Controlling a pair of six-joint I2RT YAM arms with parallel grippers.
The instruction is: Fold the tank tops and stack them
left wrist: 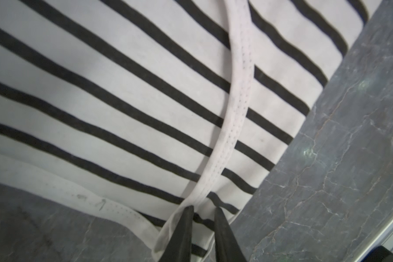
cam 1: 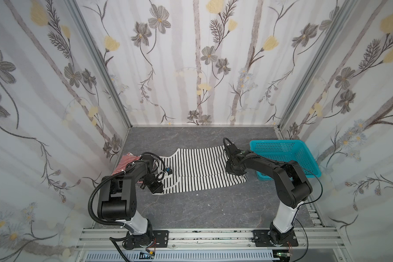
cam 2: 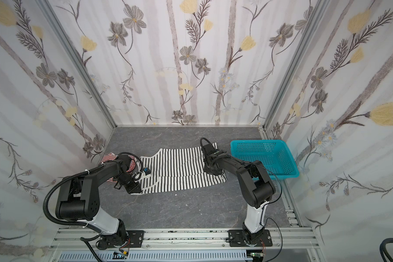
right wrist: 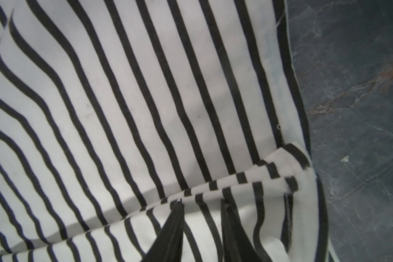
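— Across the middle of the grey table [cam 1: 191, 211] we see the black-and-white tank top [cam 1: 197, 167] spread out.
— And our left gripper [left wrist: 203, 215]?
— We have it pinched on the top's white-trimmed strap, at the near left corner. Our right gripper [right wrist: 202, 213] is clamped on a bunched fold by the hem.
— The red-and-white tank top [cam 1: 122, 163]?
— We find it crumpled at the table's left edge, half behind our left arm [cam 1: 132, 172]. The turquoise basket [cam 1: 277, 142] stands to the right.
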